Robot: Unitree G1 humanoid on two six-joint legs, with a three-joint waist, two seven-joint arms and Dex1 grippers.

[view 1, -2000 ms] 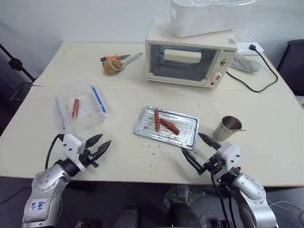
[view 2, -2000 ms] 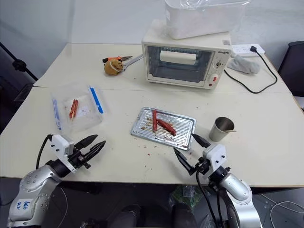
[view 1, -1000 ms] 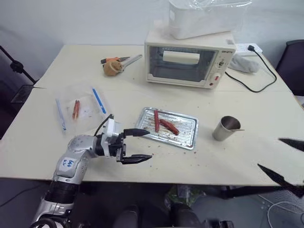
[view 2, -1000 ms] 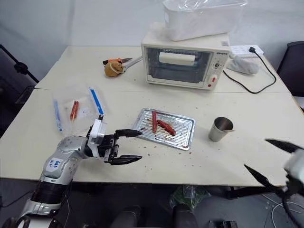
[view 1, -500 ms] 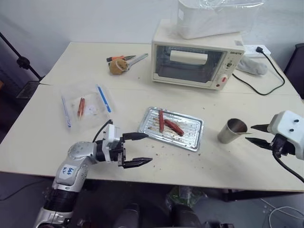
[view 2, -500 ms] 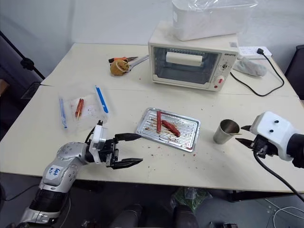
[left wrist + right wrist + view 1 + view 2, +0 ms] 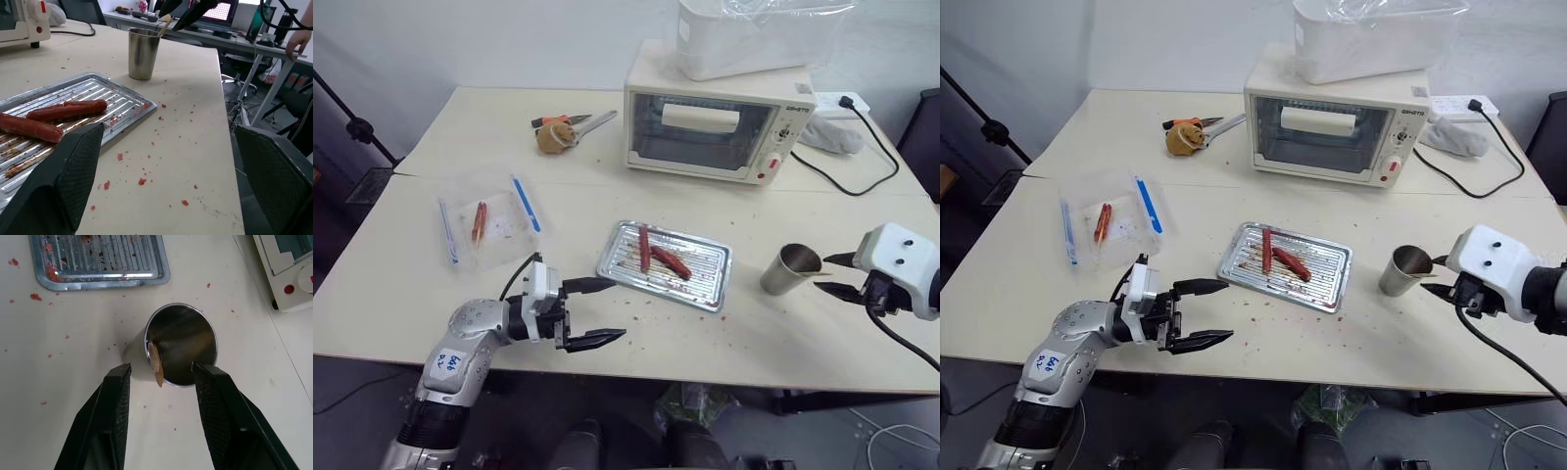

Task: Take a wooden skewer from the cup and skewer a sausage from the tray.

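The right tool (image 7: pixel 159 377) hangs at the right edge of the counter (image 7: pixel 411 284), tilted downward toward the cup (image 7: pixel 786 269), which stands upright just right of the tray (image 7: pixel 707 257). Its two black fingers (image 7: pixel 115 396) are partly spread, both just right of the cup, with the wooden skewer's (image 7: pixel 155 363) top end leaning against the rim between them; they do not touch the skewer, and nothing is held.

The left arm lies low along the counter's near edge, forearm bent inward, its tool (image 7: pixel 595 312) pointing level to the right toward the tray's near left corner. Its fingers (image 7: pixel 592 285) are spread wide and empty.

The darker, curved sausage (image 7: pixel 670 262) lies in the middle of the tray, beside a paler, straighter one (image 7: pixel 643 248) on its left. Reddish crumbs (image 7: pixel 142 181) dot the counter near the tray.
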